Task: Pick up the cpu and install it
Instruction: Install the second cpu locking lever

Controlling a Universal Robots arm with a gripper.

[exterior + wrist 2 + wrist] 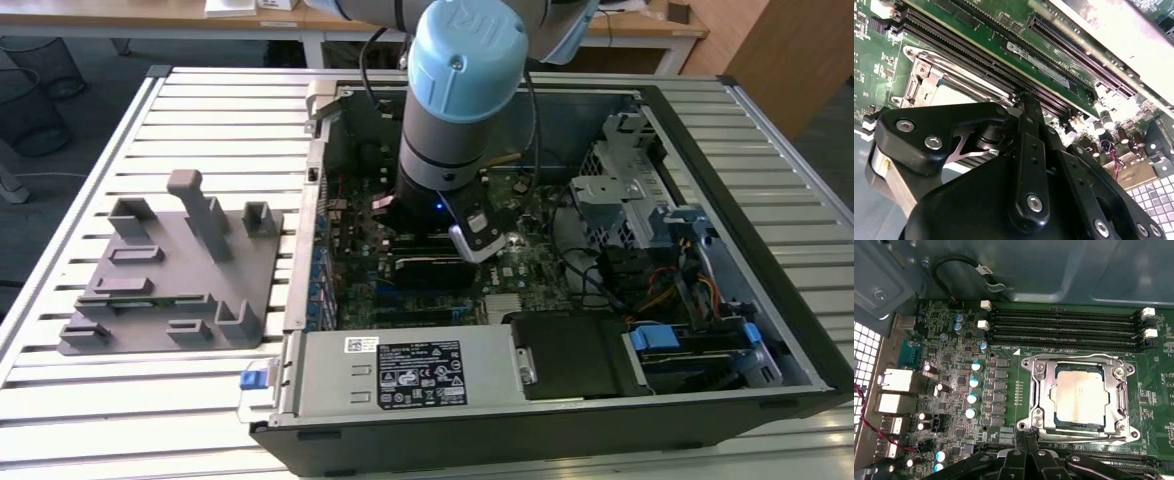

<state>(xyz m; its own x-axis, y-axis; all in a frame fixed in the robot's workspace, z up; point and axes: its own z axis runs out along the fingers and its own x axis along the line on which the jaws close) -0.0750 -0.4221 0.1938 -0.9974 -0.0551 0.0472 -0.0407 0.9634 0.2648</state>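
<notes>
The cpu [1079,396], a pale silver square, lies flat inside the metal socket frame [1036,390] on the green motherboard. A corner of the cpu [949,95] also shows in the second wrist view, behind the gripper's black linkage. My gripper [1024,441] hovers just off the socket's edge, over the slots beside it, apart from the cpu. Its fingers [1026,107] stand together with nothing between them. In the exterior view the arm reaches down into the open computer case, with the gripper [474,245] low over the board.
A grey plastic tray with upright posts [160,280] rests on the slatted table at the exterior view's left. Case walls [300,260] ring the board. A drive cage and cables [641,210] fill the exterior view's right. Memory slots [1064,325] and capacitors [974,382] flank the socket.
</notes>
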